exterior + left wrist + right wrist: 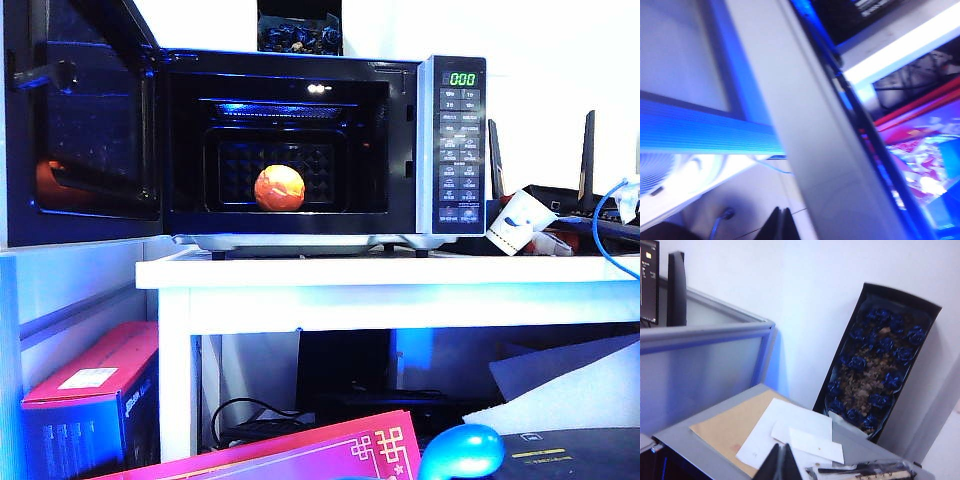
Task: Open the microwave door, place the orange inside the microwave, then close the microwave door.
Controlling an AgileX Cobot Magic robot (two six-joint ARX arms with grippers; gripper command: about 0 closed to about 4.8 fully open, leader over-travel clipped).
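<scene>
Orange (279, 188): round, orange-red, centred inside microwave (300, 150), door (85, 120) swung open at 9 o'clock. Display (461, 79) reads 0:00. Left gripper (781, 225) and right gripper (781, 462) both closed, empty.

The microwave door (85, 120) stands swung fully out to the left, leaving the cavity of the microwave (300, 140) unobstructed from the front; the orange (279, 188) sits at mid-floor with free room to either side and above it. On the white tabletop (400, 272), a tipped paper cup (520, 222), a blue cable (605, 225) and a black router (575, 195) crowd the area right of the control panel. Neither end effector is before the opening: the left end effector (781, 225), fingers together, lies close beside a grey panel (815, 150); the right end effector (781, 464), fingers together, is above papers (790, 432) near a box of blue roses (875, 370).
</scene>
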